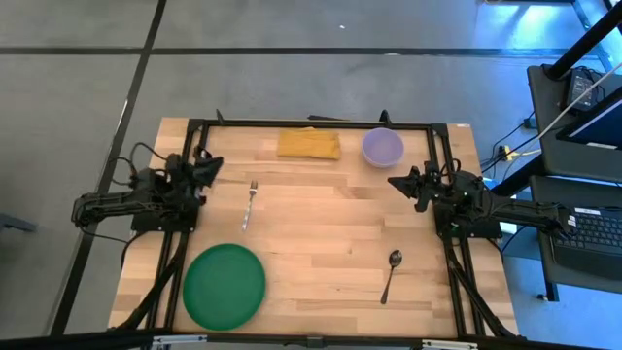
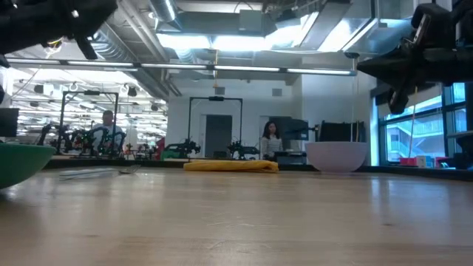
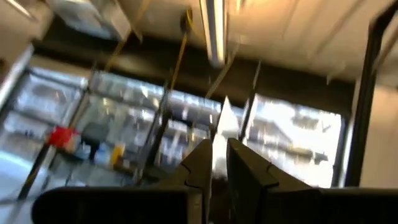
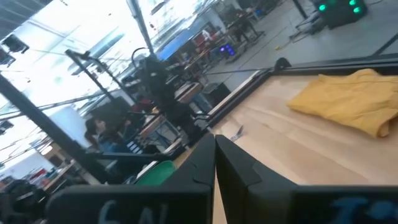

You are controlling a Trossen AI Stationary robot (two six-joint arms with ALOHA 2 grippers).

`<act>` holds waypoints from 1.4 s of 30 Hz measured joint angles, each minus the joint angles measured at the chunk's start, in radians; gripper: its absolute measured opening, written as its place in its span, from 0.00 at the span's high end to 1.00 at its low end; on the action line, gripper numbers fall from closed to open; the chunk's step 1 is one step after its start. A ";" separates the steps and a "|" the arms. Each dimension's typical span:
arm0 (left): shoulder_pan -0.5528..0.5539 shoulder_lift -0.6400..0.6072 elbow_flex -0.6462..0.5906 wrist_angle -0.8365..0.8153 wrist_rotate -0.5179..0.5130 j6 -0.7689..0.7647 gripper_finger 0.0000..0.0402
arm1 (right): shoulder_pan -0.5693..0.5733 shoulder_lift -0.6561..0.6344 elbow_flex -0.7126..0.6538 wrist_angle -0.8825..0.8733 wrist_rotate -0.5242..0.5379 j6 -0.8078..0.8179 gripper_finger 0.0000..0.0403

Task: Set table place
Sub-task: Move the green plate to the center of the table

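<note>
The green plate lies flat on the light-wood table at the near left. The lilac bowl stands at the far right; it also shows in the low view. The fork lies left of the middle. The spoon lies at the near right. My left gripper is slightly open and empty, raised at the table's left edge near the fork. My right gripper is shut and empty, raised at the right edge below the bowl.
A yellow folded cloth lies at the far edge, left of the bowl. The black frame runs along the table's far and side edges. The table's middle is bare wood. People and benches show in the room behind.
</note>
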 joint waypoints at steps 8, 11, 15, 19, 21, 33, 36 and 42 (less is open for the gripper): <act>0.000 0.000 0.057 0.150 0.034 -0.265 0.90 | 0.000 0.000 0.000 -0.005 0.018 -0.002 0.96; -0.001 0.004 0.137 0.084 0.091 -0.290 0.90 | 0.000 0.000 0.000 -0.012 0.018 -0.004 0.96; -0.001 0.047 0.319 -0.118 0.103 -0.286 0.90 | 0.000 0.000 0.000 -0.022 0.017 -0.027 0.96; -0.001 0.161 0.587 -0.586 0.105 -0.285 0.90 | 0.000 0.000 0.000 -0.024 0.017 -0.030 0.96; -0.001 0.253 0.722 -0.815 0.110 -0.285 0.90 | 0.000 0.000 0.000 -0.024 0.017 -0.031 0.96; -0.012 0.722 1.039 -1.565 0.338 -0.127 0.90 | 0.000 0.000 0.000 -0.024 0.017 -0.057 0.96; -0.011 0.787 1.030 -1.571 0.257 -0.122 0.90 | 0.000 0.000 0.000 -0.024 0.017 -0.070 0.96; -0.011 0.912 1.027 -1.638 0.359 -0.091 0.90 | 0.000 0.000 0.000 -0.024 0.017 -0.075 0.96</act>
